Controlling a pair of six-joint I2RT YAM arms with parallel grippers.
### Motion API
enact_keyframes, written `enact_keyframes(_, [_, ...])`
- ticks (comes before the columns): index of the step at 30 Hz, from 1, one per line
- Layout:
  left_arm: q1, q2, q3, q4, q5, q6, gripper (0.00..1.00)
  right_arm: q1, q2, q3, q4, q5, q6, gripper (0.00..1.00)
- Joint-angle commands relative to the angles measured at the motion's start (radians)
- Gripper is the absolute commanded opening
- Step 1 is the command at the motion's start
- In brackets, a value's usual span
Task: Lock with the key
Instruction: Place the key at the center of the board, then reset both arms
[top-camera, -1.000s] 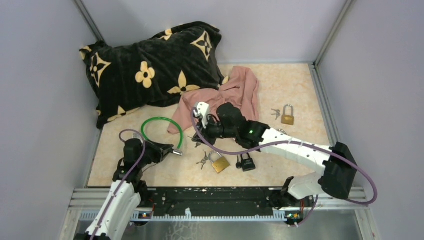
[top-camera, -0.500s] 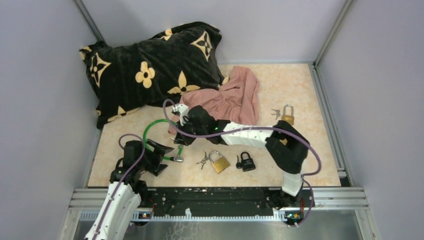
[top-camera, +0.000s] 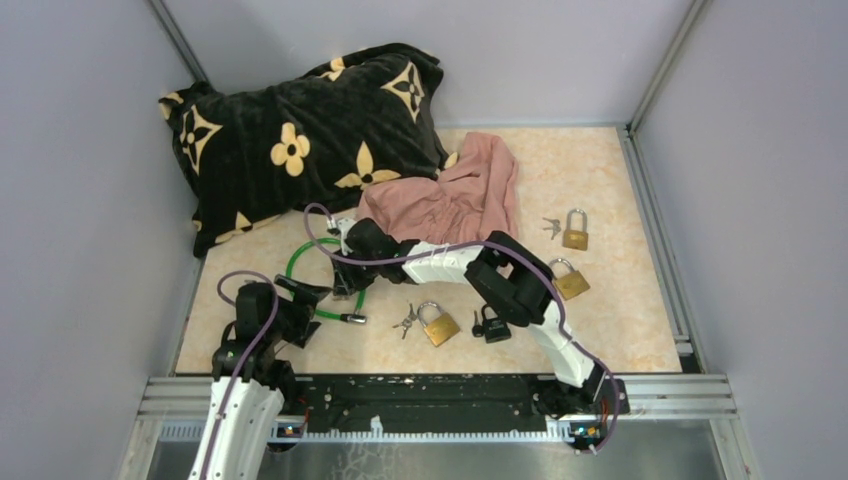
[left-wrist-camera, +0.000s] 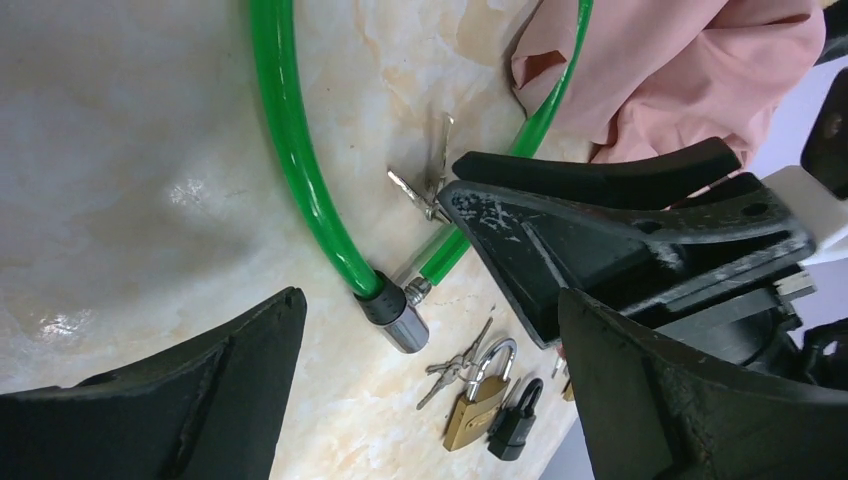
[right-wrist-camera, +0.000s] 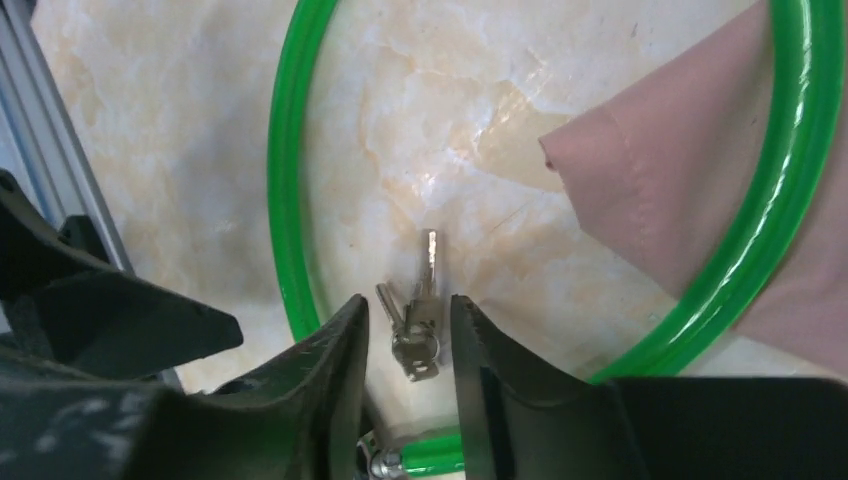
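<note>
Keys (right-wrist-camera: 415, 325): on the beige counter (top-camera: 600, 180), inside the green cable lock (right-wrist-camera: 285, 200) loop, between my right gripper (right-wrist-camera: 408, 302) jaws, narrowly parted. My left gripper (left-wrist-camera: 430, 298): jaws spread wide. Pink cloth (top-camera: 450, 195) overlaps the loop's far side. Brass padlock (top-camera: 440, 325), black padlock (top-camera: 493, 325): near right.

Bare tabletop (right-wrist-camera: 480, 110) around keys (right-wrist-camera: 415, 330), inside green cable loop (right-wrist-camera: 283, 180) (pink cloth corner (right-wrist-camera: 640, 170) intruding)

Pillow (top-camera: 300, 130): upper left of the frame.
Cloth (top-camera: 455, 195): just right of the pillow, touching it.
Cable (top-camera: 291, 262): left of centre, in front of the pillow, its far side lying on the cloth's edge.
Keys (right-wrist-camera: 418, 325): inside the cable's loop.
Near padlock (top-camera: 440, 327): lower centre, small padlock (top-camera: 493, 323) just right of it.
Far padlock (top-camera: 575, 232): right of the cloth, fourth padlock (top-camera: 570, 282) in front of it.
</note>
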Motion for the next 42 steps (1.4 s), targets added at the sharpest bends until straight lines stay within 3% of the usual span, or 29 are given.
enact_keyframes(1, [0.006,-0.010,0.019,-0.014,-0.035,-0.008,0.99,0.002,-0.022,0.132,-0.088,0.018,-0.049,0.50])
enact_keyframes(3, [0.006,-0.012,0.016,0.006,-0.033,-0.007,0.99,-0.003,-0.069,0.150,-0.138,0.038,-0.080,0.82])
enact_keyframes(5, [0.006,-0.018,0.022,0.043,-0.038,0.024,0.99,-0.017,-0.141,0.137,-0.160,0.068,-0.110,0.97])
enact_keyframes(8, [0.005,-0.027,0.048,0.112,-0.080,0.108,0.99,-0.058,-0.293,0.074,-0.185,0.116,-0.127,0.98])
enact_keyframes(11, [0.001,-0.037,0.087,0.211,-0.111,0.232,0.99,-0.128,-0.494,-0.091,-0.173,0.181,-0.133,0.98])
enact_keyframes(16, [-0.008,-0.033,0.116,0.562,0.031,0.637,0.99,-0.310,-0.891,-0.417,-0.222,0.410,-0.133,0.98])
enact_keyframes(21, [-0.012,0.012,0.116,0.657,-0.021,0.954,0.99,-0.566,-1.224,-0.717,-0.316,0.601,-0.084,0.98])
enact_keyframes(25, [-0.012,0.020,0.041,0.732,-0.032,1.142,0.99,-0.626,-1.483,-0.948,-0.266,0.803,-0.096,0.98])
enact_keyframes(29, [-0.010,0.026,-0.020,0.754,-0.049,1.164,0.99,-0.626,-1.687,-1.131,-0.218,0.903,-0.009,0.98])
enact_keyframes(33, [-0.010,0.027,-0.027,0.748,-0.025,1.131,0.99,-0.626,-1.802,-1.209,-0.305,1.033,0.196,0.98])
enact_keyframes(38, [-0.009,0.000,-0.051,0.747,-0.019,1.112,0.99,-0.626,-1.846,-1.217,-0.386,1.079,0.345,0.98])
enact_keyframes(42, [-0.007,-0.043,-0.071,0.751,-0.022,1.110,0.99,-0.626,-1.812,-1.192,-0.408,1.080,0.353,0.98])
